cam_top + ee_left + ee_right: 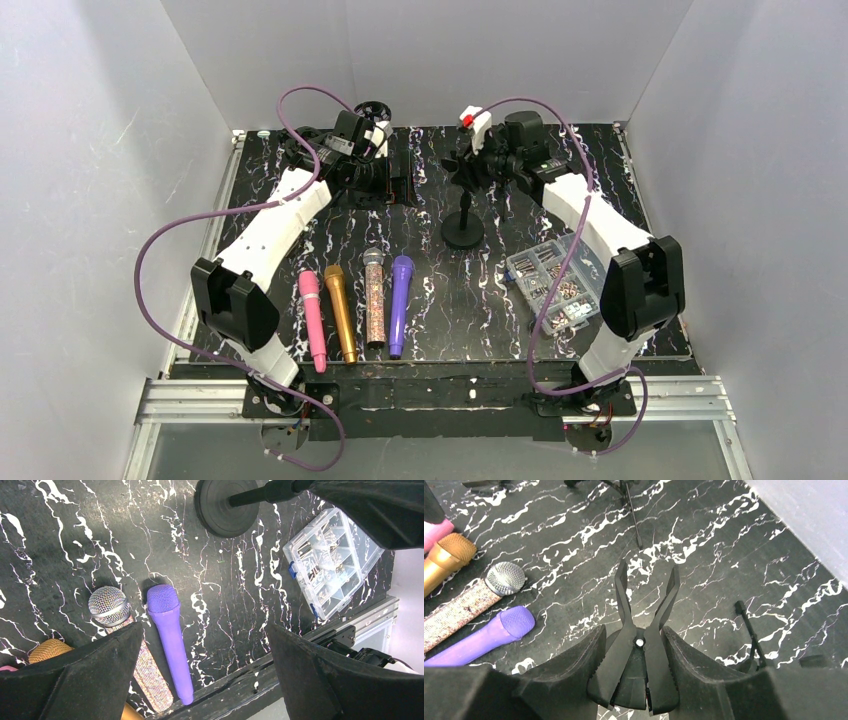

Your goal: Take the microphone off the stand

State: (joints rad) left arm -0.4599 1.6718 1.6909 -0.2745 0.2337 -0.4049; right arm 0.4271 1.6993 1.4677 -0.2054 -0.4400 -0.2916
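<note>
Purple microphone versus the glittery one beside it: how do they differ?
The purple microphone is plain purple all over, head included; the glitter microphone has a silver mesh head on a speckled, sparkling body. From above, the purple microphone lies to the right of the glitter microphone, nearer the stand. Both lie flat on the table, side by side, heads away from the arm bases.

Four microphones lie side by side on the surface, left of centre by the near edge, with their heads pointing far. The stand rests on its base beyond them, right of their heads, near the middle. A compartment box sits right of the stand, somewhat nearer.
</note>
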